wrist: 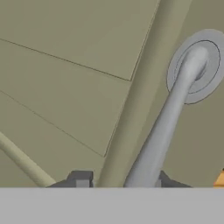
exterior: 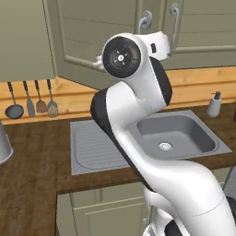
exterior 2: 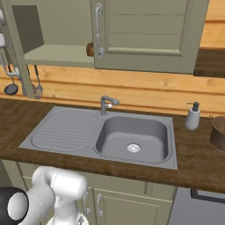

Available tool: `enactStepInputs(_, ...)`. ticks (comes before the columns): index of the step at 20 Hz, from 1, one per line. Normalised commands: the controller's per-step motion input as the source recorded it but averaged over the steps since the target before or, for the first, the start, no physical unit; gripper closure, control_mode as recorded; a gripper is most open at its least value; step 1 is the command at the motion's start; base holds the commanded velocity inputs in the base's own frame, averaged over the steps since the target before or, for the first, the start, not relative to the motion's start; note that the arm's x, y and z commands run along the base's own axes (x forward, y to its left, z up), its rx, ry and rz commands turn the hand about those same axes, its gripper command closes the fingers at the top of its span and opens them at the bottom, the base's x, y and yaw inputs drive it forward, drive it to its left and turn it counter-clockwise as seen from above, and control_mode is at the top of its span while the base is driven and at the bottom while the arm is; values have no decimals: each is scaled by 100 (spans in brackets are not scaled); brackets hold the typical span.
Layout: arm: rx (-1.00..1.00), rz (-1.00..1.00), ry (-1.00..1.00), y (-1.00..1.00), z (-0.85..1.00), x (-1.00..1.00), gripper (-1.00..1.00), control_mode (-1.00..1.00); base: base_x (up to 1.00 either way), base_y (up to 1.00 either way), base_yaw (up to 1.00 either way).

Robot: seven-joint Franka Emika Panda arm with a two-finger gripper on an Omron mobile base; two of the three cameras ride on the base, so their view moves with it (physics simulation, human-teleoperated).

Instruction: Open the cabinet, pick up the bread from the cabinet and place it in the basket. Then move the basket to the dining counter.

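1. Sage-green cabinet hangs above the sink, one door swung open.
2. Inside, on its shelf, sits brown bread.
3. Gripper fingers stand apart around the handle.

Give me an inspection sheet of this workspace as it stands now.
Surface: dark wood worktop with grey sink.
Job's things: cabinet left door swung open; bread on its shelf, partly hidden; basket on worktop at right edge.
Clutter: soap dispenser, hanging utensils, grey pot.
Grippers: gripper open, tips either side of door handle.
Cables: nothing seen.
Surroundings: wood-plank wall, base cabinets.
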Motion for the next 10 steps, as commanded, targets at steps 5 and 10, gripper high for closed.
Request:
enactStepInputs(5, -2, -10, 0, 29, 0, -25, -100, -100, 0, 0, 0)
enactStepInputs(10, 4, -18, -3, 21, 3, -57, -100, -100, 0, 0, 0)
